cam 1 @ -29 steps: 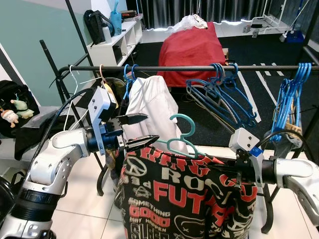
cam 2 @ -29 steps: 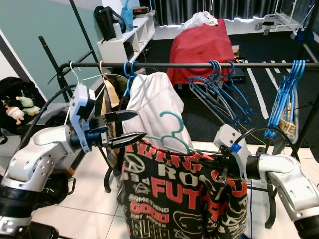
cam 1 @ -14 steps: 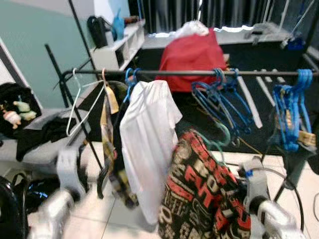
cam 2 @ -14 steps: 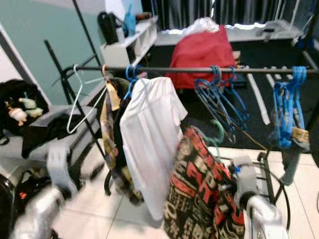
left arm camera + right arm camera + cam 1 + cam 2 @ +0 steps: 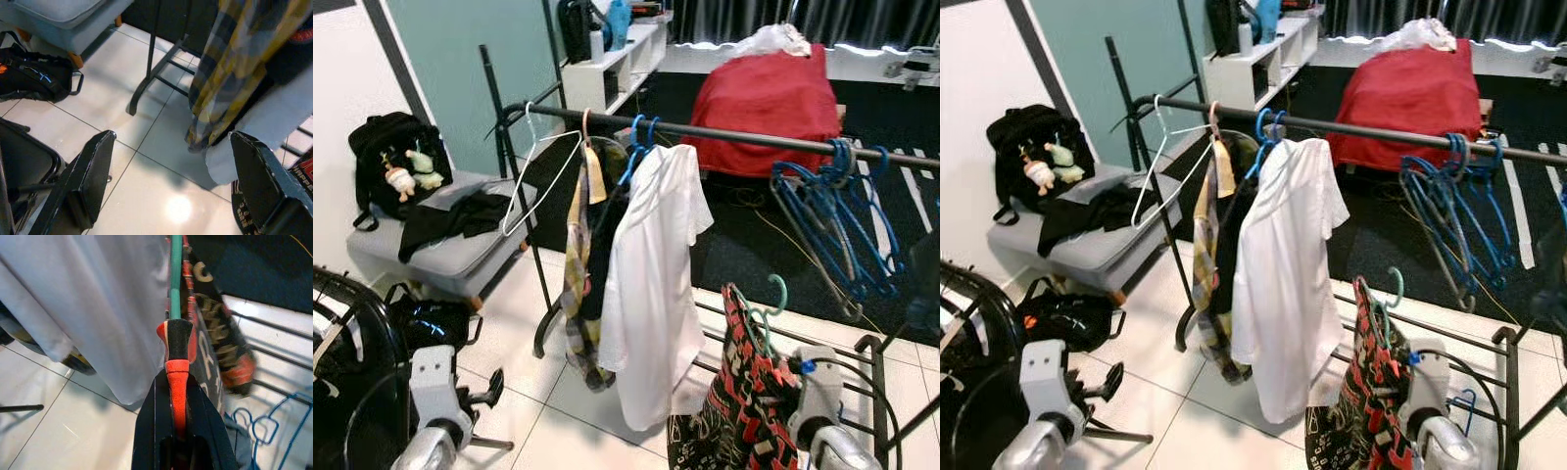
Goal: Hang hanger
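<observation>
Lowered since before, right gripper [image 5: 178,362] clamps upright hanger [image 5: 760,315].

left claw [image 5: 168,181] spread, right claw [image 5: 177,377] clamped

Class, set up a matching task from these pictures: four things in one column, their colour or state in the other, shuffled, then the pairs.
Things:
1. shirt on the rail
2. hanger with the printed garment
3. left gripper
4. right gripper

States:
A. open, holding nothing
B. teal
C. white
D. shut on the hanger

Pairs: 1-C, 2-B, 3-A, 4-D
</observation>
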